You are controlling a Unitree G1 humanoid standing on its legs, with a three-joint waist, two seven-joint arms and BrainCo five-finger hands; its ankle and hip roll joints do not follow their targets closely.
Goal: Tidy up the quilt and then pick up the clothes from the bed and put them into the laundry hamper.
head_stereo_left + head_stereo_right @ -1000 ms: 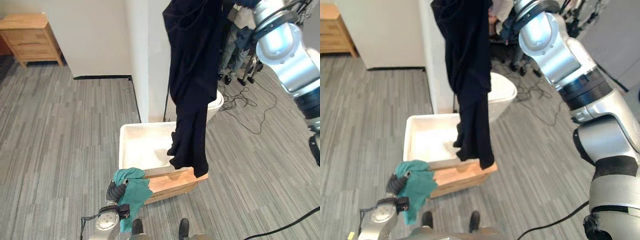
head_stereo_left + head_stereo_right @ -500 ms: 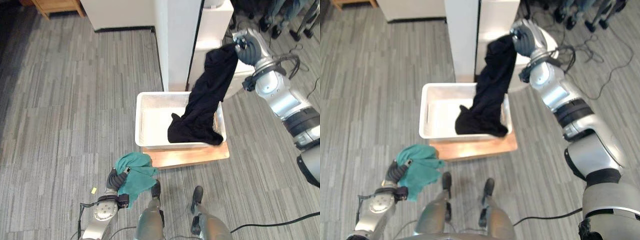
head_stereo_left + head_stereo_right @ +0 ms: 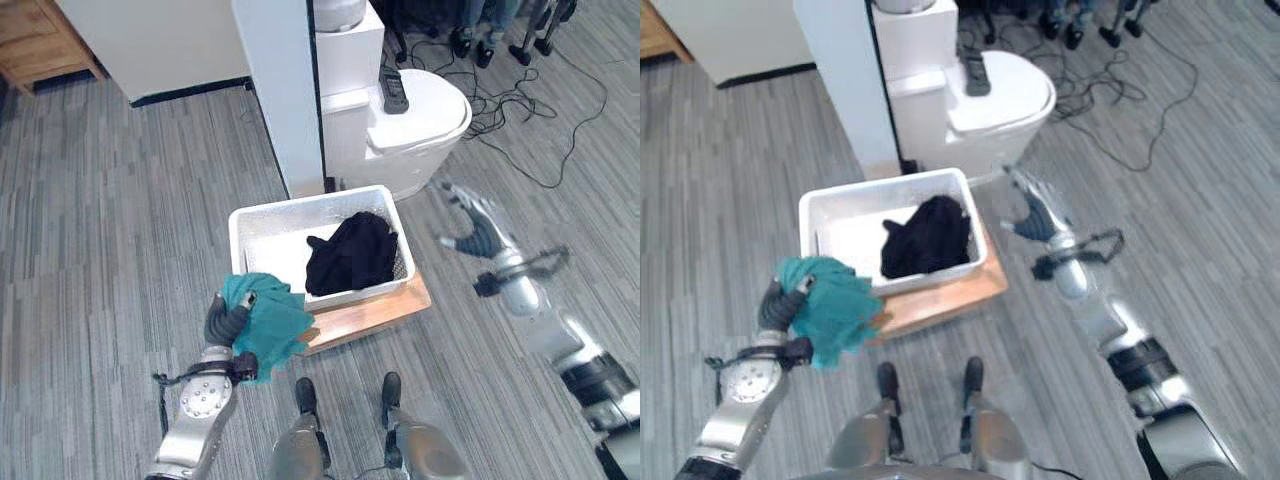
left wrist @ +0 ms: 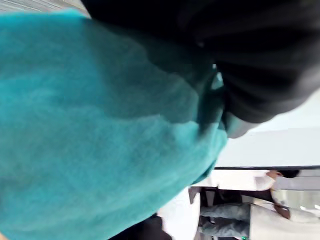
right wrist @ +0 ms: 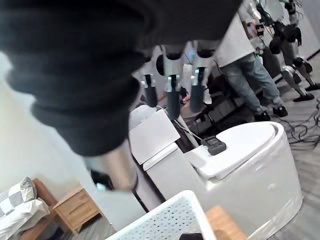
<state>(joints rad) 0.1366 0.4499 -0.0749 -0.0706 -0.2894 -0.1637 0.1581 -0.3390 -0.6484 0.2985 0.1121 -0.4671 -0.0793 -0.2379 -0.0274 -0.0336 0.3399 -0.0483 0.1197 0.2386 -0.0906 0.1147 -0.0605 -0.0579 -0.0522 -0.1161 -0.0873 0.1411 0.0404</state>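
A white laundry hamper [image 3: 300, 203] stands on a wooden cabinet [image 3: 372, 314] on the floor. A black garment [image 3: 352, 254] lies bunched inside it, toward its right end. My left hand [image 3: 224, 319] is shut on a teal garment [image 3: 268, 322], held just off the hamper's near left corner; in the left wrist view the teal cloth [image 4: 90, 130] lies right against the hand's dark cover. My right hand [image 3: 476, 236] hangs open and holds nothing, to the right of the hamper, with its fingers [image 5: 172, 95] straight.
A white toilet [image 3: 412, 125] with a dark remote [image 3: 395, 90] on its lid stands behind the hamper, next to a white pillar [image 3: 280, 90]. A wooden nightstand [image 3: 30, 40] is at the far left. Cables [image 3: 520, 110] lie on the floor at the right.
My right hand has let go of the black garment, which dropped fully into the hamper, and the hand has come down to the hamper's right. The camera has shifted.
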